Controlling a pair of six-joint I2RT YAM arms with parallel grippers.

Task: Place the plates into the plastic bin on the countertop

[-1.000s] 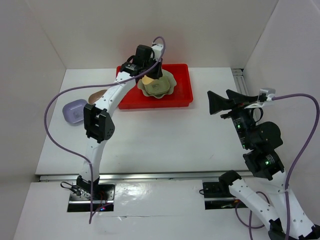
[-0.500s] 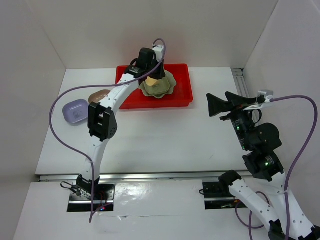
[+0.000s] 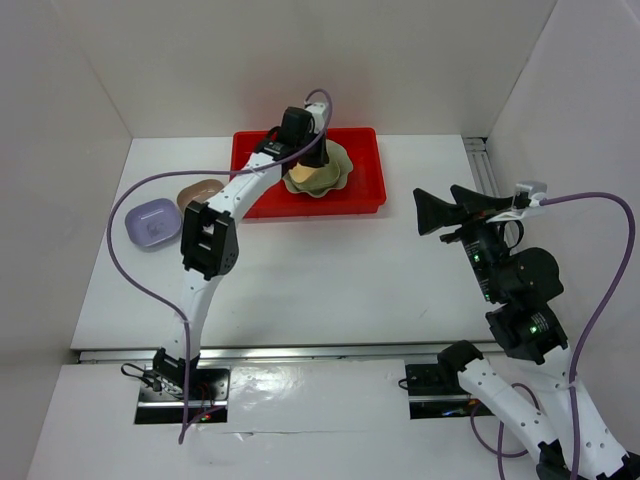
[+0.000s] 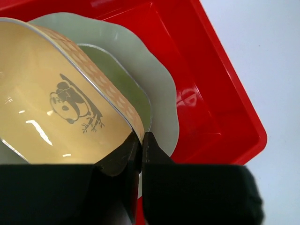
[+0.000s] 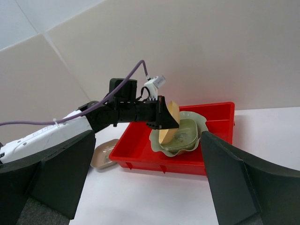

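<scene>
Left fingers (image 4: pixel 146 146): nearly closed, pinching the rim of the yellow plate (image 4: pixel 56 108) between their two tips, over the far part of the red bin (image 3: pixel 362 197).
Right fingers (image 3: pixel 445 207): spread wide and holding nothing, raised above the right side of the tabletop (image 3: pixel 330 270), well apart from the bin and facing it.
Yellow plate: rounded-square, with a panda printed inside and a tan dotted outer wall. It is tilted steeply on edge in the left fingers, above the dishes in the bin. Its lower edge is down at the small green plate (image 4: pixel 129 77); whether the two touch cannot be told.
Pale-green scalloped plate (image 4: pixel 161 84): lies flat in the bin, right of the bin's middle.
Small green plate: nested inside the scalloped plate.
Red bin: at the back of the tabletop, near the rear wall, long side across the view.
Tan-pink plate (image 3: pixel 200 190): on the tabletop just beside the bin's left end, outside it.
Lavender plate (image 3: pixel 150 222): on the tabletop left of and nearer than the tan-pink plate, outside the bin.
</scene>
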